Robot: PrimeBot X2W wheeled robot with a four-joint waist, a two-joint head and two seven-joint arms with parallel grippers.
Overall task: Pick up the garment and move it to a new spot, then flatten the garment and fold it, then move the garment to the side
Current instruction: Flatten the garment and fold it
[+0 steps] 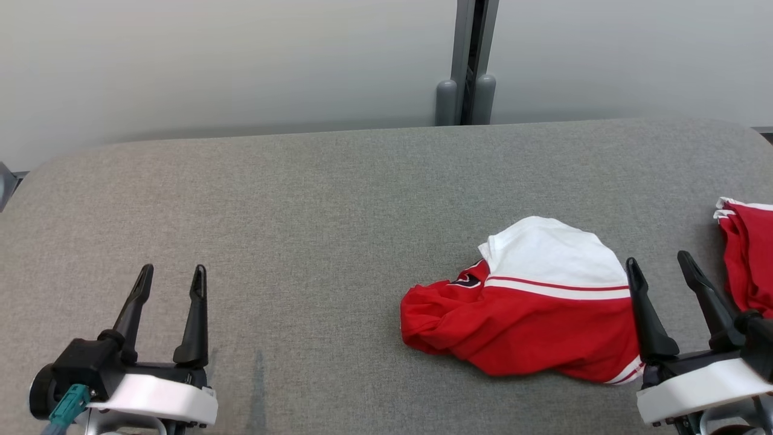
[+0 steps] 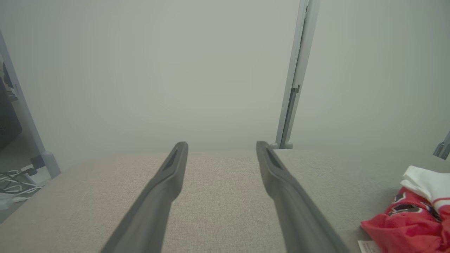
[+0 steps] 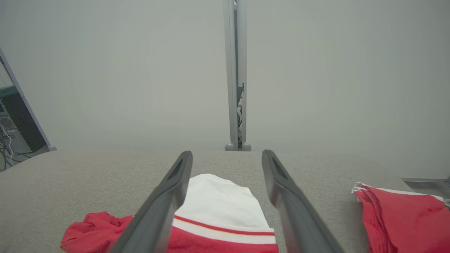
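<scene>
Head view: two garments (image 1: 531,314) (image 1: 752,260), two claws (image 1: 172,273) (image 1: 657,260)

Surface (image 1: 302,199): grey woven fabric, far corners rounded.
Wall (image 1: 211,60): pale and plain, stood behind the surface.
Post (image 1: 468,60): grey, upright, at the far edge.
Red pile (image 1: 752,260): folded, white-trimmed, lay at the right edge.
Cables (image 2: 14,182): white, on the floor.

You will find nothing here that can be read. The crumpled red-and-white fabric garment (image 1: 525,320) carries a dark emblem with white edging (image 1: 466,281) at about ten o'clock from its middle in the head view. It may hold lettering, but the folds hide it. In the left wrist view a small white tag (image 2: 367,246) lies at the garment's eight o'clock, its print too faint to read.
</scene>
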